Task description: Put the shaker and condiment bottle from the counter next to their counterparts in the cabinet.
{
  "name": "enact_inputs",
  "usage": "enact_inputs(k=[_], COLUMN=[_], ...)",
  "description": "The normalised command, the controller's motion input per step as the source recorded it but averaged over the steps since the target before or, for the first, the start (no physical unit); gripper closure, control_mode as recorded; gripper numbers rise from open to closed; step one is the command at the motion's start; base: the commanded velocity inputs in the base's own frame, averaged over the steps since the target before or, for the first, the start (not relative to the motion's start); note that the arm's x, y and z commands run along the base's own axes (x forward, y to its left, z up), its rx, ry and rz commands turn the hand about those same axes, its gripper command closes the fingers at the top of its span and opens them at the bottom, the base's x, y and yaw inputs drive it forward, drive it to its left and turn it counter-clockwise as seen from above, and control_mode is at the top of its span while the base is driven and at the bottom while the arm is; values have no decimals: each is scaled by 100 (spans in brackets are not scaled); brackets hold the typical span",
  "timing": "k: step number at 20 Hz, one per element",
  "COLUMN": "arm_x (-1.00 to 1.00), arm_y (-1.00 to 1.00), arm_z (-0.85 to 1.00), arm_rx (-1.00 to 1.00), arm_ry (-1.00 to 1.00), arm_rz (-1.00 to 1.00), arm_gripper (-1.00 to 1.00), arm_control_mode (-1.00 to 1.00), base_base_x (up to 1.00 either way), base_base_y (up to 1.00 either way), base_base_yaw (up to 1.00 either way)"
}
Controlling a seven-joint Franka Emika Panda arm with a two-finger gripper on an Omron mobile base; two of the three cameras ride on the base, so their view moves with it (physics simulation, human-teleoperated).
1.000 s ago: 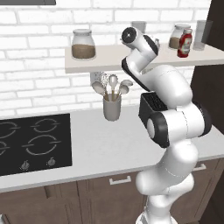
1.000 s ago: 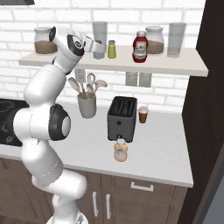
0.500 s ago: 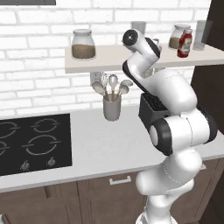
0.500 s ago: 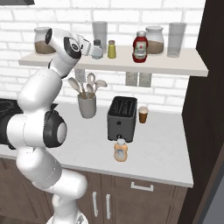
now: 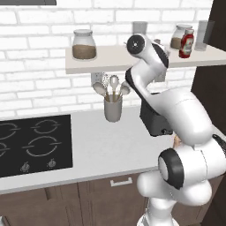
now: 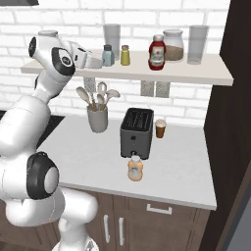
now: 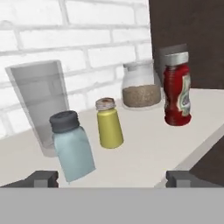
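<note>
Jaws newly spread, shaker point(image 7: 71, 144) on cabinet point(image 7: 144, 153)

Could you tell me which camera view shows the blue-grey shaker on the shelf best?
The hand view: the shaker stands close and unblocked beside the yellow-green shaker. The right base view shows it small; in the left base view I cannot make it out.

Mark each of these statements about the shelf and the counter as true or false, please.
1. The blue-grey shaker stands on the shelf beside the yellow-green shaker. True.
2. The end effector is closed on the blue-grey shaker. False: its fingers stand wide apart, holding nothing.
3. The orange bottle is on the shelf. False: it is on the counter, in front of the toaster.
4. The red bottle stands on the shelf. True.
</note>
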Motion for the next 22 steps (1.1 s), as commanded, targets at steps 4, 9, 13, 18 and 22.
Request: enact_inputs(k=[4,9,13,18,22], arm_x=[-95,-94,-76,-50,-41], arm_y=[0,0,-4,-24,-33], arm_z=[21,2,-27,-58,-72], arm_rx=[0,-1,0,0,0], arm_ry=[-29,-37,-6,0,0], arm_rz=[-5,-11,-36,-36,-39], arm_gripper=[-100,-100,-100,-100,-100], arm_control_mode=[-100,-100,-100,-100,-100], base_base_x=[0,0,0,0,0], base_base_y=[0,0,0,0,0], base_base_yaw=[0,0,0,0,0])
